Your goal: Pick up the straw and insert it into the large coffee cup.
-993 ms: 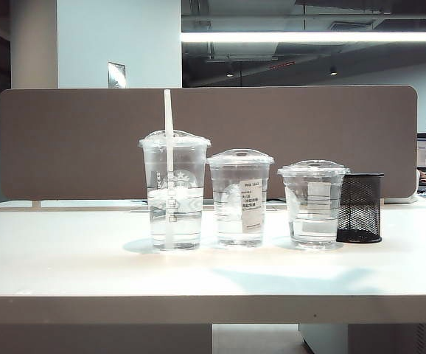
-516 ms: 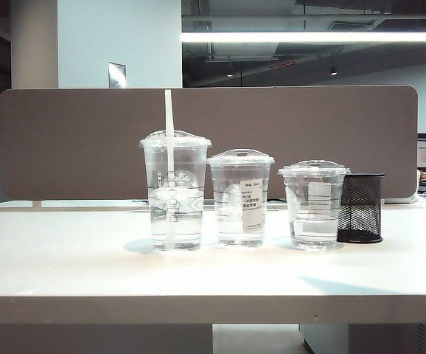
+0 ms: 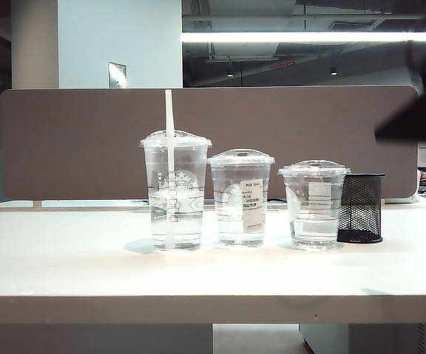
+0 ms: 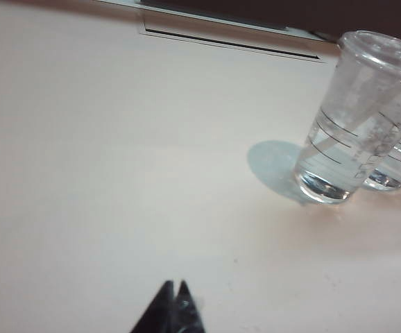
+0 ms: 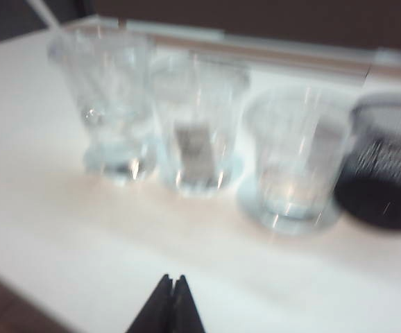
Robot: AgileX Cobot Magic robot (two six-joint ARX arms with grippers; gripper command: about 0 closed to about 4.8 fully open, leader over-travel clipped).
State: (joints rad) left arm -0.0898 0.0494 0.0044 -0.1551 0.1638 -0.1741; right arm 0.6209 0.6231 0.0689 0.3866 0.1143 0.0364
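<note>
The straw (image 3: 169, 147) stands upright in the large coffee cup (image 3: 175, 192), its white top rising above the domed lid. The blurred right wrist view shows the same cup (image 5: 114, 104) with the straw (image 5: 42, 12) sticking out. My right gripper (image 5: 172, 278) hangs shut and empty over the table's front, well short of the cups. My left gripper (image 4: 174, 284) is shut and empty above bare table, away from the large coffee cup (image 4: 353, 125). A dark blur of the right arm (image 3: 419, 103) shows at the exterior view's upper right.
A medium cup with a white label (image 3: 240, 198) and a short squat cup (image 3: 314, 203) stand in a row to the right of the large one. A black mesh holder (image 3: 360, 208) sits at the row's right end. A brown partition (image 3: 73, 140) runs behind the table.
A dark blurred arm has come into the exterior view at the upper right. The shadow on the table's front has slid off to the right. Cups and straw have not moved.
</note>
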